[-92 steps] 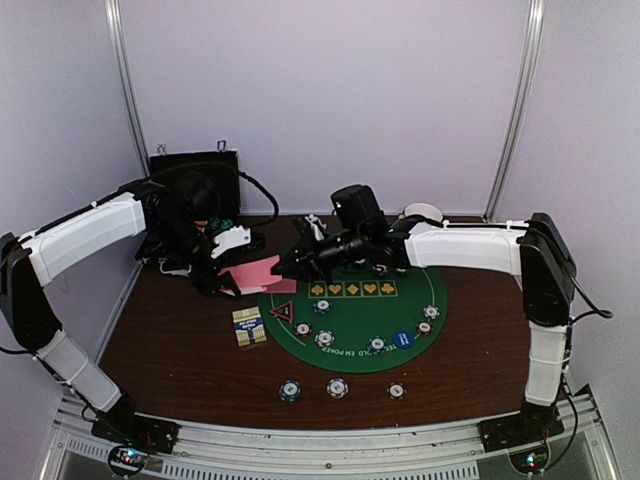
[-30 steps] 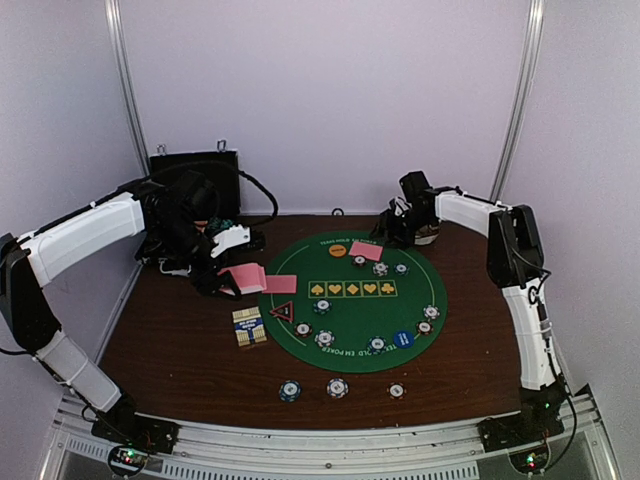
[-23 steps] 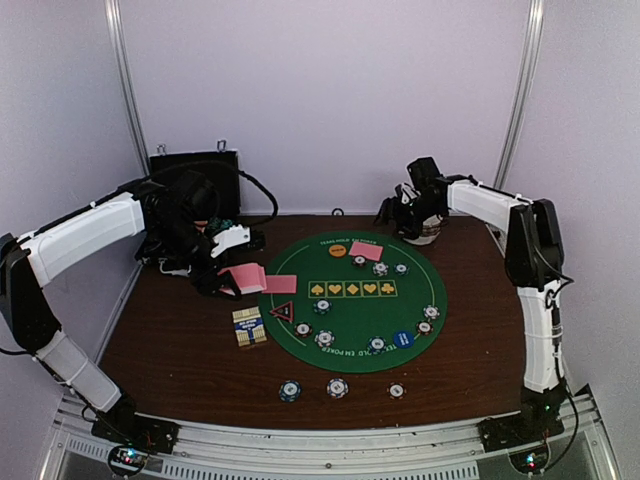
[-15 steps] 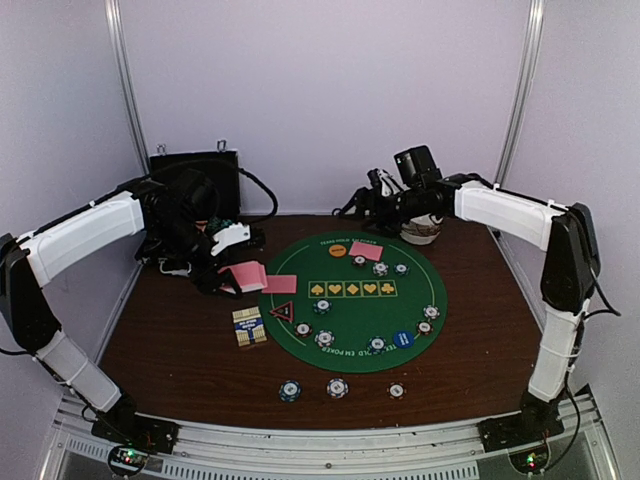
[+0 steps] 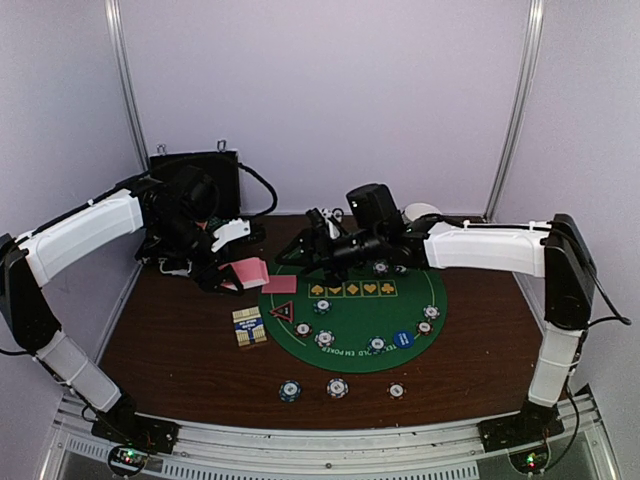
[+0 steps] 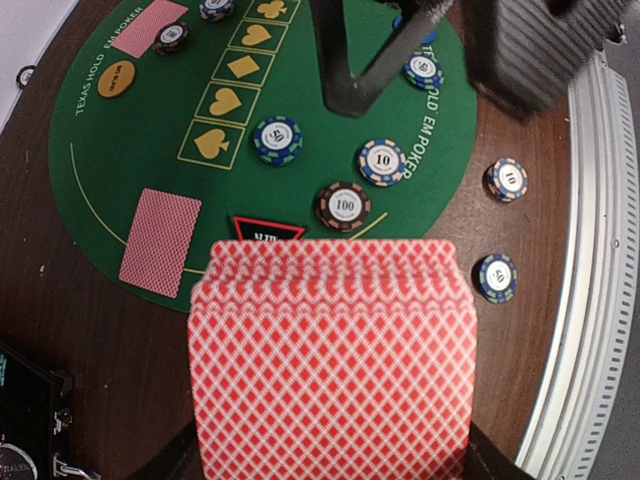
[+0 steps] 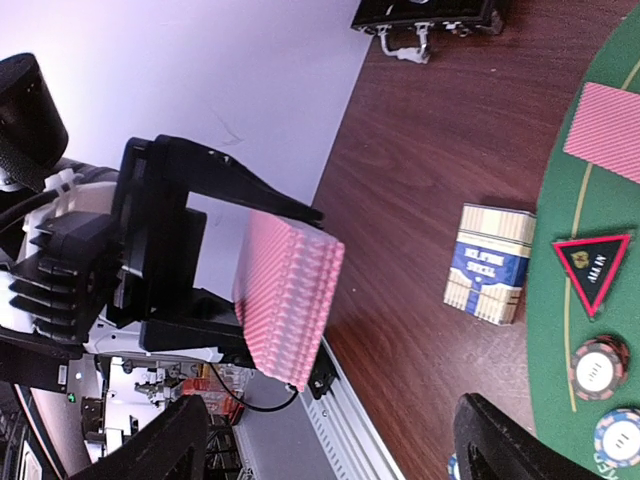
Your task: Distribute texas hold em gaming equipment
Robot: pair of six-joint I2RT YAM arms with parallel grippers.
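My left gripper [image 5: 236,268] is shut on a deck of pink-backed playing cards [image 6: 330,360], held on edge above the table's left side; the same deck [image 7: 288,300] shows in the right wrist view. My right gripper [image 5: 308,248] stands open just right of the deck, its fingers [image 7: 180,442] wide apart with nothing between them. One card [image 5: 280,284] lies on the left edge of the green mat [image 5: 352,352], another card [image 6: 148,25] at the back. Poker chips [image 6: 382,160] sit around the mat, with an orange button [image 6: 117,79], a blue button [image 5: 403,339] and a triangle marker [image 5: 282,310].
A blue and cream card box [image 5: 249,326] lies left of the mat. Three chips [image 5: 337,387] sit on bare wood near the front edge. A black case [image 5: 195,178] stands at the back left, a white bowl [image 5: 422,212] at the back right. The right forearm spans the mat's back.
The right arm swung from the back right corner leftward across the mat to the deck, its jaws opening wider. The left arm kept hold of the deck, almost still.
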